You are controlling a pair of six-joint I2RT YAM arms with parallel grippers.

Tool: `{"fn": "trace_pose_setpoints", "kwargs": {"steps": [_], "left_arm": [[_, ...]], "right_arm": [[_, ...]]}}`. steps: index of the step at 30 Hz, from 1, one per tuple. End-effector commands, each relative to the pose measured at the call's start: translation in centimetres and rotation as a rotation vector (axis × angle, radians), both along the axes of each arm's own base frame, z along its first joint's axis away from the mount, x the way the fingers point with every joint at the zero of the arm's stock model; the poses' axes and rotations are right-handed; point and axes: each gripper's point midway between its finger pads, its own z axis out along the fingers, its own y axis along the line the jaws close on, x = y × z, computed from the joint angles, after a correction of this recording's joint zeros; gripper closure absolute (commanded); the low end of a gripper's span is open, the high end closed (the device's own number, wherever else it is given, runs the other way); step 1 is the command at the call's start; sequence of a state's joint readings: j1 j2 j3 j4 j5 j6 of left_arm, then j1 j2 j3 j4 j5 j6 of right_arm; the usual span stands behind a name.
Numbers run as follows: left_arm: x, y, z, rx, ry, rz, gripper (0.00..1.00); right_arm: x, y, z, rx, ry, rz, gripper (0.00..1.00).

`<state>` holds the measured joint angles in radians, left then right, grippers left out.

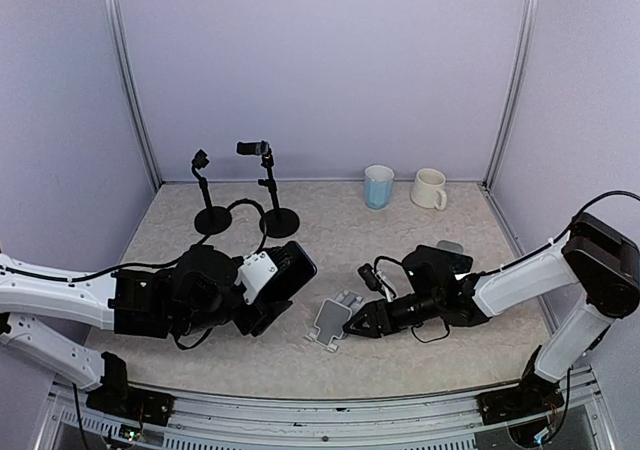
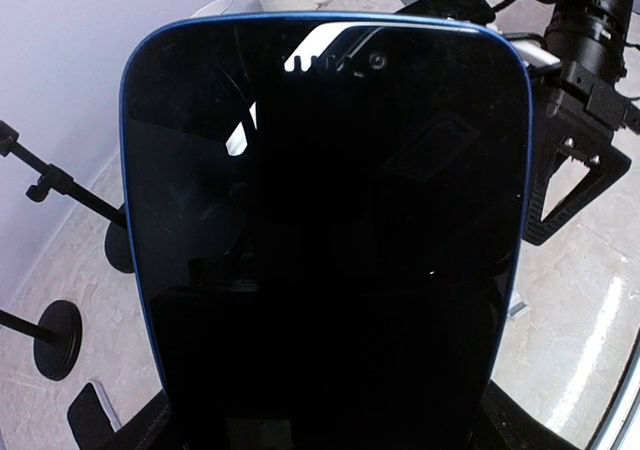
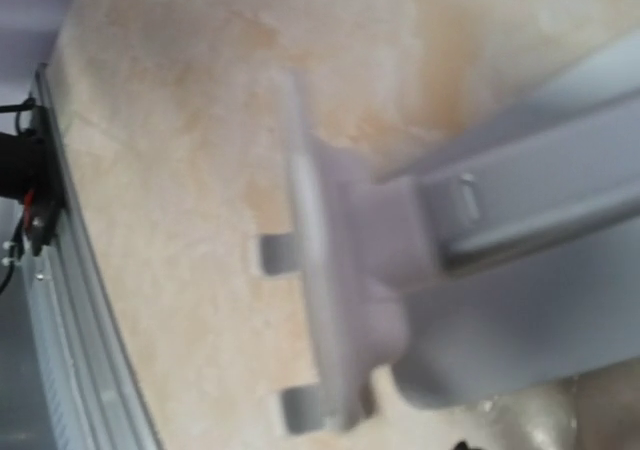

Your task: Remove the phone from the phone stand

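The phone (image 2: 320, 220) is a black slab with a blue rim and fills the left wrist view. My left gripper (image 1: 263, 295) is shut on its lower end and holds it above the table, left of centre, where it shows as a dark block (image 1: 291, 268). The grey phone stand (image 1: 330, 322) rests on the table with nothing on it. It looms close and blurred in the right wrist view (image 3: 335, 300). My right gripper (image 1: 354, 325) is at the stand's right side, its tip against it. The right jaws are part open and closing.
A blue cup (image 1: 379, 185) and a cream mug (image 1: 429, 188) stand at the back right. Two black clamp stands on round bases (image 1: 212, 218) (image 1: 279, 220) stand at the back left. The table's metal front rail (image 1: 330, 408) runs just below the phone stand.
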<state>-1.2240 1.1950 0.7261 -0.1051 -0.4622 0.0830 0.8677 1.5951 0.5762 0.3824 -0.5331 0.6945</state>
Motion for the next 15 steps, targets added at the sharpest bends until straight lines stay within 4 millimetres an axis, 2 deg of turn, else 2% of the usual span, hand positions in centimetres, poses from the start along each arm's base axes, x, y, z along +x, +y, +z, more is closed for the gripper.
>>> {"fn": "trace_pose_setpoints", "kwargs": {"steps": [1, 6, 11, 15], "left_arm": [[0.9, 0.2, 2.5, -0.109, -0.041, 0.050, 0.55], [1.0, 0.5, 2.7, -0.126, -0.042, 0.059, 0.55], [1.0, 0.9, 2.7, -0.139, -0.041, 0.071, 0.55], [1.1, 1.2, 2.8, -0.145, -0.044, 0.081, 0.55]], "right_arm": [[1.1, 1.9, 0.6, 0.039, -0.033, -0.023, 0.45], [2.0, 2.4, 0.0, 0.028, -0.038, -0.048, 0.51], [4.0, 2.6, -0.3, -0.012, -0.080, -0.088, 0.75], [5.7, 2.4, -0.4, -0.020, -0.091, -0.095, 0.88]]}}
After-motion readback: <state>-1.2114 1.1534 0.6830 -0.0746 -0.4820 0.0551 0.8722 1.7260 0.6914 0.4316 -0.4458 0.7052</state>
